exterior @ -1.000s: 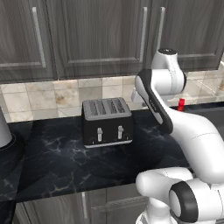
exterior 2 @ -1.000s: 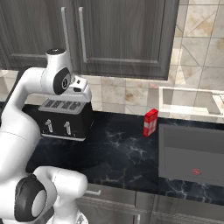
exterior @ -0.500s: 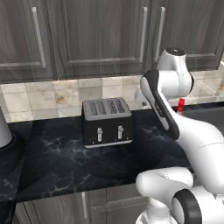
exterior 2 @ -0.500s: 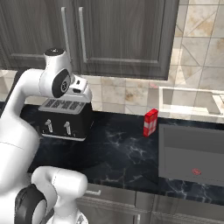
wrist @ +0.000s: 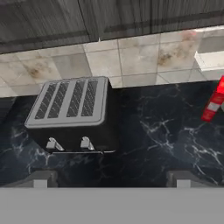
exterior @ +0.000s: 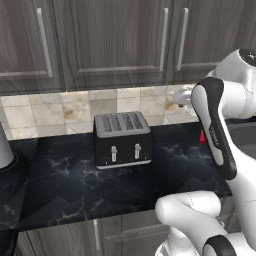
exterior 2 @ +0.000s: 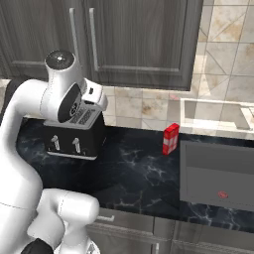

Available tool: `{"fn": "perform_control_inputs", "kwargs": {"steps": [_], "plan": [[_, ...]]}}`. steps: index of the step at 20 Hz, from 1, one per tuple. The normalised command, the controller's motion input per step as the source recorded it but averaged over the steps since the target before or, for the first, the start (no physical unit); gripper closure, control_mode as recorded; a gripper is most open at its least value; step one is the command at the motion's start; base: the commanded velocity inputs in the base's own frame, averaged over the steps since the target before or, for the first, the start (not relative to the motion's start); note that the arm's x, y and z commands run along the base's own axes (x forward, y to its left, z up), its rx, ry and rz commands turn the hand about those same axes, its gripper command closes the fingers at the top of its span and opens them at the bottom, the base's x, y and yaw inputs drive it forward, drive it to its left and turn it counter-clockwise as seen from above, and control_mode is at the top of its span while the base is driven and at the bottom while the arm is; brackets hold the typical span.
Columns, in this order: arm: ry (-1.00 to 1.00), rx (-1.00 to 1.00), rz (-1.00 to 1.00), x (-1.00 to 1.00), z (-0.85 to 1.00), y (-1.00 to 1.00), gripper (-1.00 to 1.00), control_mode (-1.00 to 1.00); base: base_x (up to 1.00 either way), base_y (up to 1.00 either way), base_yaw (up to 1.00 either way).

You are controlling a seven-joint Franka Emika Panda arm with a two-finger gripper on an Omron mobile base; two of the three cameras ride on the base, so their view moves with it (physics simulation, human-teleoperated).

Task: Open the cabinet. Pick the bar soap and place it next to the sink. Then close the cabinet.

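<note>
Cabinet [exterior: 120,40] doors are both shut above the toaster [exterior: 122,138], handles untouched, so the bar soap presumably sits behind them, unseen. Tool [wrist: 111,183] hangs over the bench [exterior 2: 139,173] in front of the toaster, its tips spread wide apart with nothing between them. The sink [exterior 2: 218,176] lies well to the right of the toaster, past the red-and-white box [exterior 2: 170,139]. Risk: reaching up for a handle, the elbow could sweep the toaster or box, or the tips could slip off the thin bar.
</note>
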Motion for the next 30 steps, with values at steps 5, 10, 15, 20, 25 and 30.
{"fn": "perform_control_inputs", "kwargs": {"steps": [5, 10, 15, 20, 25, 30], "plan": [[-0.30, 0.06, 0.00, -0.31, 0.69, -0.03, -1.00, -1.00, 0.00, 0.00, 0.00], [-0.35, 0.03, 0.00, -0.21, 0.56, -0.06, -1.00, -1.00, 0.00, 0.00, 0.00], [-0.30, 0.00, -0.03, -0.02, 0.28, -0.17, -1.00, -1.00, 0.00, 0.00, 0.00], [-0.06, -0.03, -0.09, 0.00, 0.12, -0.20, -1.00, -1.00, 0.00, 0.00, 0.00], [0.30, -0.10, -0.12, 0.10, 0.02, -0.02, -1.00, -1.00, 0.00, 0.00, 0.00], [0.39, -0.10, -0.09, 0.17, 0.00, 0.00, -1.00, -1.00, 0.00, 0.00, 0.00]]}}
